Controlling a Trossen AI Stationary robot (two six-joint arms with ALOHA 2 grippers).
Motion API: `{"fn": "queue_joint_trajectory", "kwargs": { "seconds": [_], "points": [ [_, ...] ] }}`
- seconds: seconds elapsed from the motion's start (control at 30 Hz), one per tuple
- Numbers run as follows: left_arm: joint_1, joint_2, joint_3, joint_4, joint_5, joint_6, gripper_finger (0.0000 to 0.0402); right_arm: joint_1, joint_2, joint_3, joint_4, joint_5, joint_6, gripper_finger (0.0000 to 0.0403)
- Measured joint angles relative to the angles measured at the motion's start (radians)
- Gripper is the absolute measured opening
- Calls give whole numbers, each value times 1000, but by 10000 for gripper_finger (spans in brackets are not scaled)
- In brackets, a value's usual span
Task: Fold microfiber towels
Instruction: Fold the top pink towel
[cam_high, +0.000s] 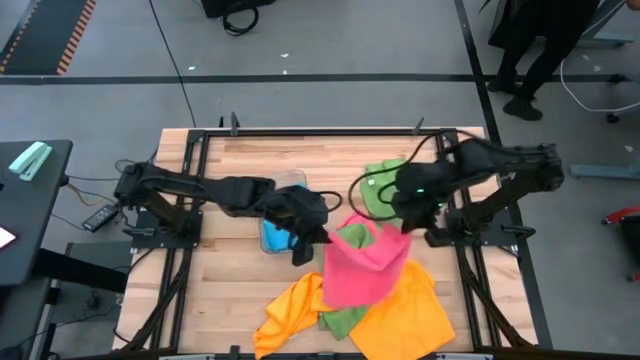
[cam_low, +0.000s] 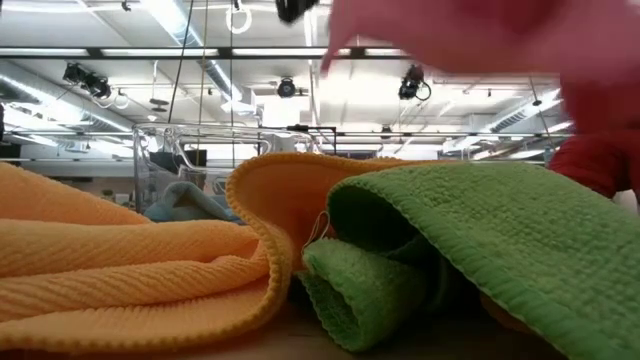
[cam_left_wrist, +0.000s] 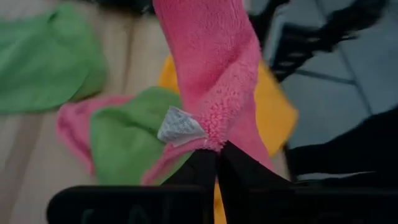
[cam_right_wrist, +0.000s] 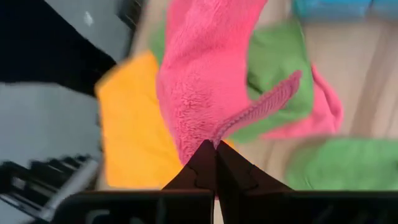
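Two dark arms reach over the bench, each ending in one end effector: the left end effector and the right end effector. One pink towel hangs between them. Below the pink towel lie orange towels; at least one shows, and whether the orange cloth to either side is one piece or two cannot be told. Two green towels show: one behind the pink towel, one under it. One blue towel lies left of the pink towel.

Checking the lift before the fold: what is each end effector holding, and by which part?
Both hold the pink towel: left end effector and right end effector each pinch its upper edge.
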Motion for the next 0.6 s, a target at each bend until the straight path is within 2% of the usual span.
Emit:
{"fn": "queue_joint_trajectory", "kwargs": {
  "seconds": [0.1, 0.23, 0.4, 0.6],
  "points": [
    [17, 42, -12, -52, -84, 0, 27, -50, -2, -124, 24, 46, -62, 8],
    [45, 93, -13, -108, -199, 1, 14, -117, -1, -283, 70, 131, -115, 8],
    [92, 117, -11, -154, -225, -53, 8, -213, -1, -417, 180, 173, -110, 8],
    [124, 126, -13, -212, -226, -101, 34, -296, -2, -497, 327, 190, -105, 8]
  ]
}}
